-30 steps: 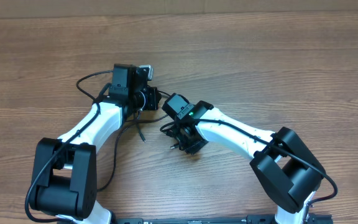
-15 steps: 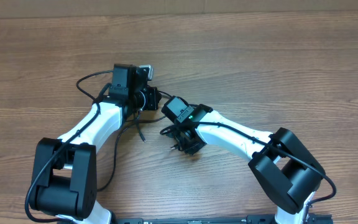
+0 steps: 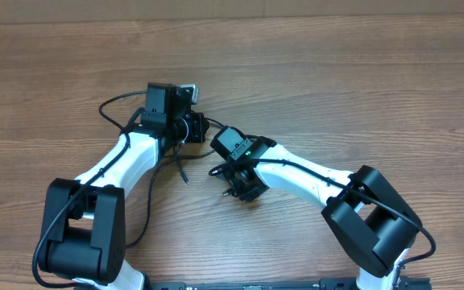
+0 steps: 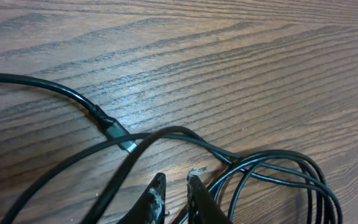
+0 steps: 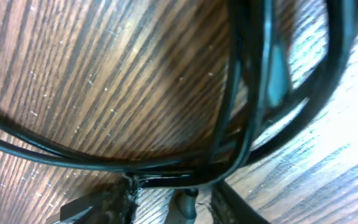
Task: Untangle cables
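Item: thin black flexible cables [image 3: 181, 169] with small silvery plug tips, several strands in one tangle.
Location: on the brown wood-grain table [image 3: 361, 80], near its middle, between and beneath the two wrists.
Condition: not yet separated. The left wrist view shows several strands bundled in parallel curves at lower right, with one strand arching across them. A black-sleeved plug end [image 4: 114, 129] lies free on the wood just beside that arch.
Hazard 1: the knot could tighten instead of loosening. Cause: a pull made while the strands cross one another.
Hazard 2: the right gripper could close on two or three strands at once. Cause: cords lie stacked and overlapping right at its tips.
Hazard 3: the thin cord could slip from a later left pinch. Cause: a smooth, narrow strand.
Hazard 4: the two grippers could knock together. Cause: both work near each other in the same bunch.
Left gripper [image 4: 176, 186]: fingers almost together with only a slim gap. One strand passes behind the fingers and is not pinched.
Right gripper [image 5: 173, 191]: fingers partly apart, low over the table. Several cords cross just ahead of the tips. A dark rounded piece sits between the fingers, too blurred to identify, and no clamp on anything is evident.
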Robot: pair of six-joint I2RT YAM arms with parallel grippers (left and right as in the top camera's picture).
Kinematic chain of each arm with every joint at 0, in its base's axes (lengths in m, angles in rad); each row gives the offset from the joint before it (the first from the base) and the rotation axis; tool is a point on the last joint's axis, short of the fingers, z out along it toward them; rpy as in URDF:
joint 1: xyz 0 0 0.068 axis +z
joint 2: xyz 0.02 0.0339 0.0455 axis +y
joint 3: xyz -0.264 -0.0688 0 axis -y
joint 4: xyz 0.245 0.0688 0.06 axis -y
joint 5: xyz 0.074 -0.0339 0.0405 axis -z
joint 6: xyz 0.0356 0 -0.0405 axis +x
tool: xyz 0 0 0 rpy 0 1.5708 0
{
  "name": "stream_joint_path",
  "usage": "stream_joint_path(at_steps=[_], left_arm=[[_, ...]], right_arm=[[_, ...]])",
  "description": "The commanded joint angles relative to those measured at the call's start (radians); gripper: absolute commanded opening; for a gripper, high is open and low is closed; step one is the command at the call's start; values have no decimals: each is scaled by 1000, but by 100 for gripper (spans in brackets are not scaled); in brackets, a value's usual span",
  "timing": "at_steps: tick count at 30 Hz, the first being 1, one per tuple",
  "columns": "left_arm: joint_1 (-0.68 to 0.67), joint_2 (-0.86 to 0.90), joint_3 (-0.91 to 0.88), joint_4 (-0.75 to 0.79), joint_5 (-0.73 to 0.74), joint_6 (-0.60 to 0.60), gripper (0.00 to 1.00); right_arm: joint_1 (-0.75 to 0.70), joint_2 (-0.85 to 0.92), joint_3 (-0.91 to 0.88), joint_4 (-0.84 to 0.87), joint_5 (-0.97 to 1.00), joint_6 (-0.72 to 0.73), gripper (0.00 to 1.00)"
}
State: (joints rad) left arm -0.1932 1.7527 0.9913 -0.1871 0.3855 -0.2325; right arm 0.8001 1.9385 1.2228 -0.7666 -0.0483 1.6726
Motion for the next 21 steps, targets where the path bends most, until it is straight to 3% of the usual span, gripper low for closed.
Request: stream_joint_path(at_steps=[1,6,9,17,21], left_arm=[[-4,7,-5,3,2,19,14],[-4,7,-5,4,8,19,15],[-4,7,-5,4,8,19,15],[-4,7,-5,4,8,19,15],[-4,7,-5,4,8,19,15]], right_arm=[[0,5,-28,-3,12,3,49],[-10,5,-28,33,35,3,51],[-10,5,-28,42,37,3,46],[-10,5,-28,39,55,3,46],[-10,5,-28,3,55,3,34]])
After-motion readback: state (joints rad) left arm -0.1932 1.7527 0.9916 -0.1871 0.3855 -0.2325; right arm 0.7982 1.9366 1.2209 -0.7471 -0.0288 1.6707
